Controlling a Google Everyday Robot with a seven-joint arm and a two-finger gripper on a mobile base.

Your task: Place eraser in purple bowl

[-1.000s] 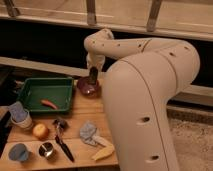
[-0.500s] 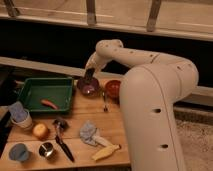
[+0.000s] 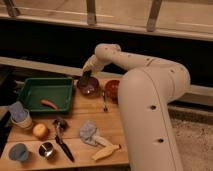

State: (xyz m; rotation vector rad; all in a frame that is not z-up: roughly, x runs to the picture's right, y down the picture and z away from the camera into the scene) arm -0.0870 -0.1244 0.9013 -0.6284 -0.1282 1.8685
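The purple bowl (image 3: 89, 85) sits at the back of the wooden table, right of the green tray. A dark patch shows inside it; I cannot tell whether it is the eraser. My gripper (image 3: 92, 70) hangs just above the bowl's back rim, at the end of the white arm (image 3: 130, 60) that reaches in from the right. The orange-red bowl (image 3: 112, 89) stands just right of the purple one.
A green tray (image 3: 44, 93) with an orange-red item is at left. A fork (image 3: 104, 101), black-handled knife (image 3: 62, 140), grey cloth (image 3: 88, 132), banana (image 3: 106, 152), apple (image 3: 40, 131), metal cup (image 3: 46, 149), blue cup (image 3: 19, 152) and bag (image 3: 19, 114) lie on the table.
The arm has swung right and away from in front of the table, uncovering the orange-red bowl. The gripper stays over the purple bowl.
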